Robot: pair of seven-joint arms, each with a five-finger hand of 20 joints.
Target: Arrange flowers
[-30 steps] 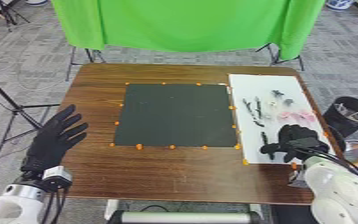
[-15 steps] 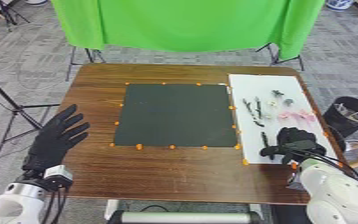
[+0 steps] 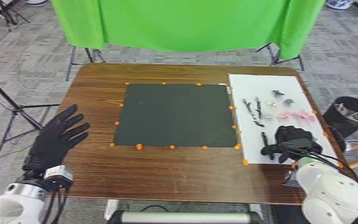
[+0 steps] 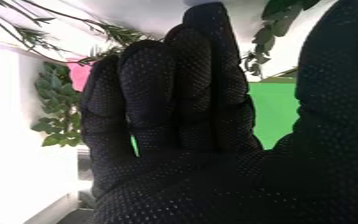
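Covering part of the white sheet (image 3: 266,84) at the lower right of the head view, the right robot hand (image 3: 293,141) hides whatever lies beneath it. In the right wrist view, that robot hand (image 4: 180,112) has its fingers curled over and side by side, the thumb standing apart from them. Around them are a pink flower (image 4: 79,76), thin sprigs (image 4: 35,39) and broad leaves (image 4: 55,102), partly cut off by the frame or blocked by the glove; the glare makes edges hard to read.

In the head view, pink flowers (image 3: 305,115) lie right of centre on the sheet, above the right robot hand, with dark stems (image 3: 258,107) to their left and small tufts (image 3: 288,101) above. A dark stick (image 3: 264,138) lies near that robot hand's thumb; whether they touch, I cannot tell. It is perhaps another stem.

At the left, the left robot hand (image 3: 53,140) has its fingers straight and spread, beside the dark mat (image 3: 174,115) on the bench (image 3: 104,167).

Compared with the first frame, the right forearm (image 3: 322,182) has swung a little leftward, while the flowers lie where they did.
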